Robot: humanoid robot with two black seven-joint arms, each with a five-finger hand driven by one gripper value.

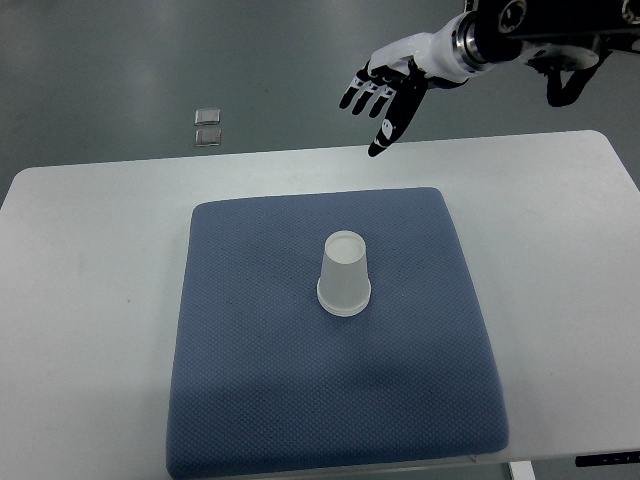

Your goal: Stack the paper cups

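One robot hand point(385, 95), the right, is in view. Below it and slightly to its left stands one upturned paper cup point(344, 274) on one blue mat point(250, 380), on one white table point(80, 300). Two small metal squares point(208, 126) lie on the floor well to the hand's left.

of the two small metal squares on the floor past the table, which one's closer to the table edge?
The lower metal square: it lies just beyond the table, while the other square lies directly behind it, farther away.

A blue mat point(260, 400) covers the white table point(90, 300); two small squares point(208, 126) lie beyond.
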